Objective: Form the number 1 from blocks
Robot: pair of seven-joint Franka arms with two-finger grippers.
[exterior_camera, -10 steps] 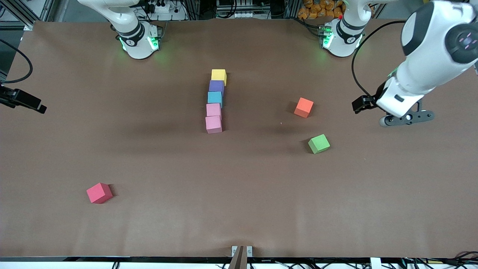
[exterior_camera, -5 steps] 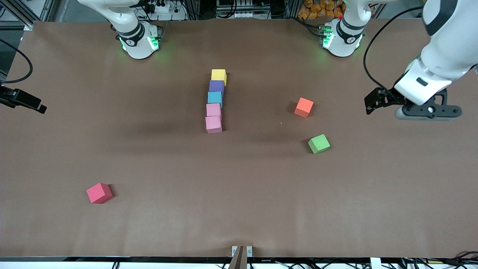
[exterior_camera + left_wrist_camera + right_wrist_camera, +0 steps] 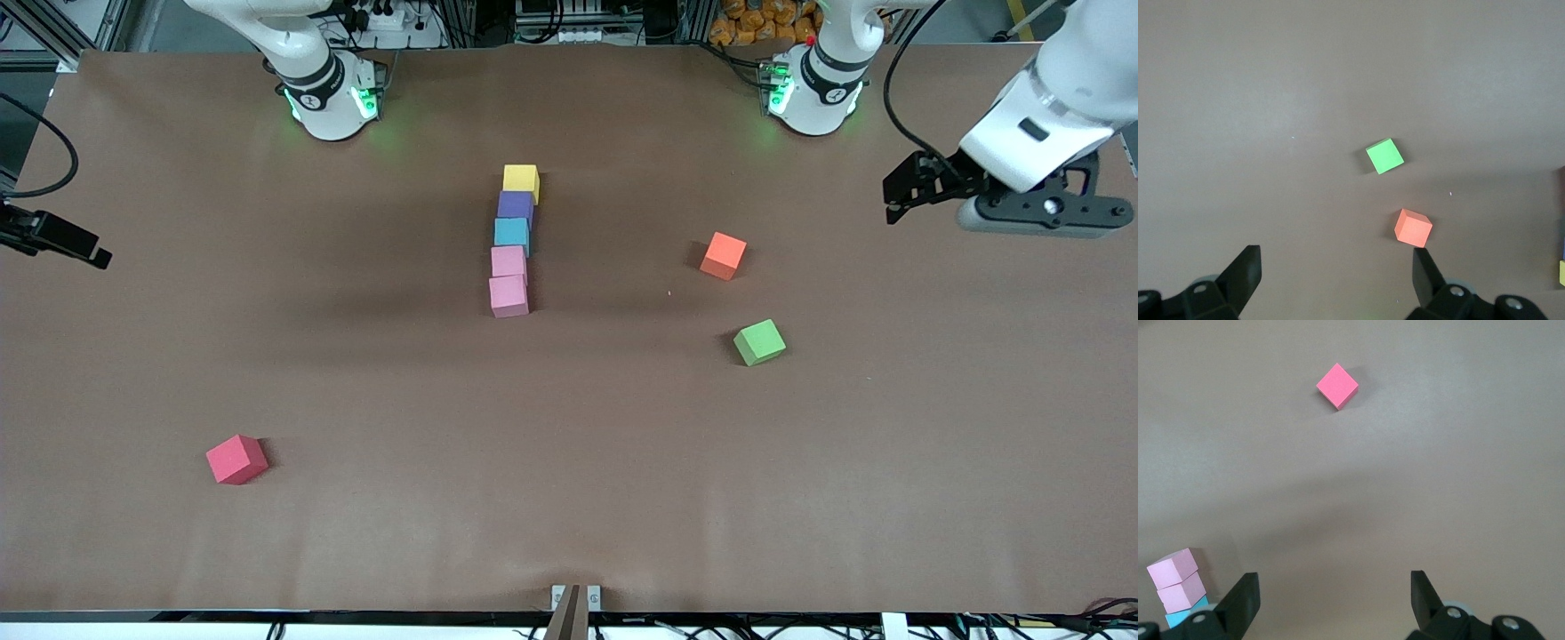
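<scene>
Five blocks lie in a touching column mid-table: the yellow block [image 3: 521, 180] farthest from the front camera, then the purple block [image 3: 515, 206], the light blue block [image 3: 511, 234] and two pink blocks [image 3: 508, 262] [image 3: 508, 296]. My left gripper [image 3: 896, 201] [image 3: 1337, 263] hangs open and empty over bare table at the left arm's end. At the right arm's end my right gripper [image 3: 96, 258] [image 3: 1335, 583] waits, open and empty. The right wrist view shows the pink blocks [image 3: 1173, 568] and a bit of the light blue one [image 3: 1183, 615].
An orange cube [image 3: 723, 255] [image 3: 1413, 227] and a green cube [image 3: 759, 342] [image 3: 1385, 156] sit between the column and the left arm's end. A red cube [image 3: 236, 459] [image 3: 1337, 386] lies nearer the front camera, toward the right arm's end.
The left arm has risen and drawn back toward its own end of the table, away from the orange cube. The blocks and the right gripper have not moved.
</scene>
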